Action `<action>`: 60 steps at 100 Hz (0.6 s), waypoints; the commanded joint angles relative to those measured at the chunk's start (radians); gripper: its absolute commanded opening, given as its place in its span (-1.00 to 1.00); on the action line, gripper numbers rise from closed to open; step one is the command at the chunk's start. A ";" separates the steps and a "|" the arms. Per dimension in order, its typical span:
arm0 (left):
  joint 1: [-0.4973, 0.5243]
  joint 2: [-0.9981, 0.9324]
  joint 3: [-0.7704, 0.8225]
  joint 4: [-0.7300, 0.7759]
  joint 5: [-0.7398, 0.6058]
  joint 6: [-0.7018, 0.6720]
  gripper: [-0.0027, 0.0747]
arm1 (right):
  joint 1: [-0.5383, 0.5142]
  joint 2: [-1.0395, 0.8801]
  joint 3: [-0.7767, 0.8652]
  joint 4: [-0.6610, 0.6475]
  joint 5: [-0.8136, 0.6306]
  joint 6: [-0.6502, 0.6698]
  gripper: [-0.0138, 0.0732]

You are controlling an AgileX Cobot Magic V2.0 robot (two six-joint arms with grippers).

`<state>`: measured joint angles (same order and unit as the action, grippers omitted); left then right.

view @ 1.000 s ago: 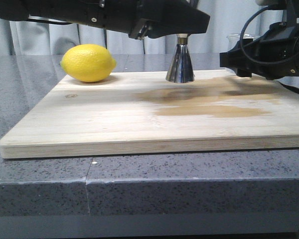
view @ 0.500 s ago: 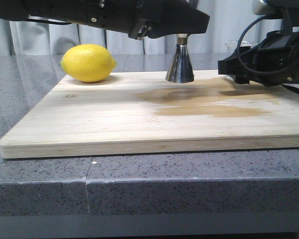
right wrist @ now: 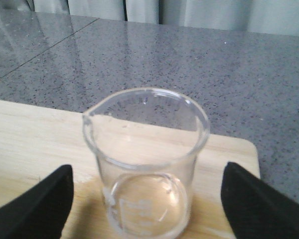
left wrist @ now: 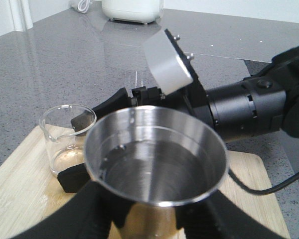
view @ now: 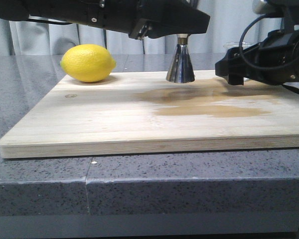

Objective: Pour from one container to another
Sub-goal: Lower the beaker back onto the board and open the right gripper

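The steel jigger stands upright at the back of the wooden board. Its upper cup holds clear liquid. My left gripper is shut on the jigger's upper cup, with a black finger on each side. The clear glass beaker stands on the board to the jigger's right, and only its rim shows in the front view. My right gripper is open around the beaker, its fingers wide apart and clear of the glass. The beaker looks nearly empty.
A yellow lemon lies at the board's back left corner. A dark wet stain spreads over the board in front of the jigger. The board sits on a grey speckled counter. A white appliance stands far back.
My right arm has barely moved, its gripper opening around the beaker. The left arm and jigger have stayed still.
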<state>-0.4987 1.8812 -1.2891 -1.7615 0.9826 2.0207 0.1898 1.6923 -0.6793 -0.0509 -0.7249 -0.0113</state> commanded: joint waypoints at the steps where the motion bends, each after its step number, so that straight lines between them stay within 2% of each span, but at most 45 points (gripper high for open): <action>1: -0.004 -0.061 -0.031 -0.079 0.054 -0.012 -0.25 | -0.005 -0.090 -0.001 0.006 -0.024 -0.007 0.72; 31: -0.004 -0.061 -0.031 -0.079 0.054 -0.012 -0.25 | -0.005 -0.350 0.135 0.008 0.112 -0.005 0.72; 51: -0.004 -0.061 -0.031 -0.079 0.054 -0.012 -0.25 | -0.005 -0.529 0.151 0.008 0.372 -0.005 0.71; 60: -0.004 -0.061 -0.031 -0.079 0.054 -0.012 -0.25 | -0.005 -0.581 0.151 0.008 0.440 -0.005 0.70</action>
<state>-0.4987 1.8812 -1.2891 -1.7615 0.9826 2.0207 0.1898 1.1818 -0.5074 -0.0464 -0.3004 -0.0113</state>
